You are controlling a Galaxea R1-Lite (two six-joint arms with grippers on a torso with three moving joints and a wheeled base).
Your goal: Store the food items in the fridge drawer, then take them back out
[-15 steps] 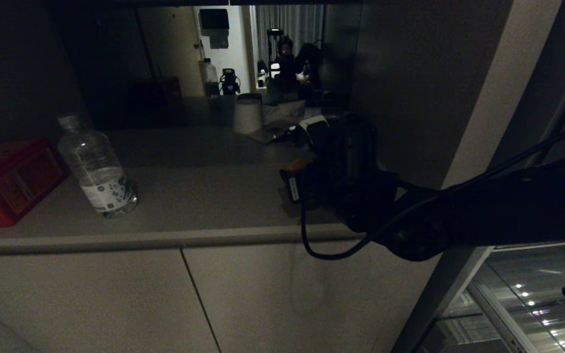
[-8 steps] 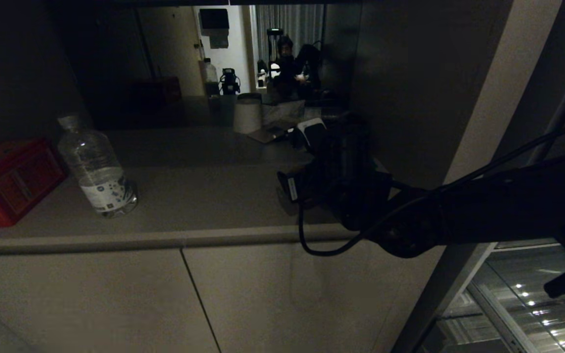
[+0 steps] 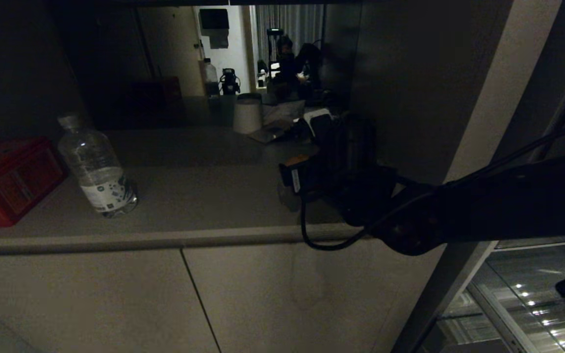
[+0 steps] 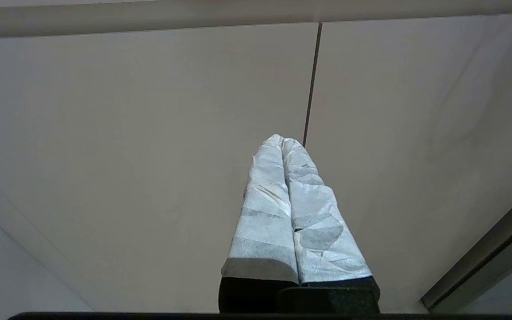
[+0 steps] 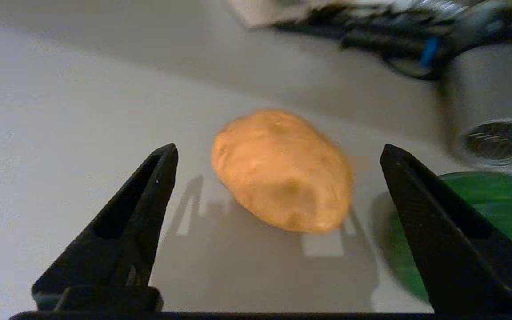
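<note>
Potato [image 5: 282, 171] lies untouched between the spread right gripper [image 5: 278, 155] fingers.

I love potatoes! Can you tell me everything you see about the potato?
The potato is a lumpy, oval, tan-orange piece with small dimples in its skin. It lies on its side on the pale counter, casting a shadow. The right gripper is open, its black fingers apart on either side, not touching it. The green pepper sits close beside it.
</note>
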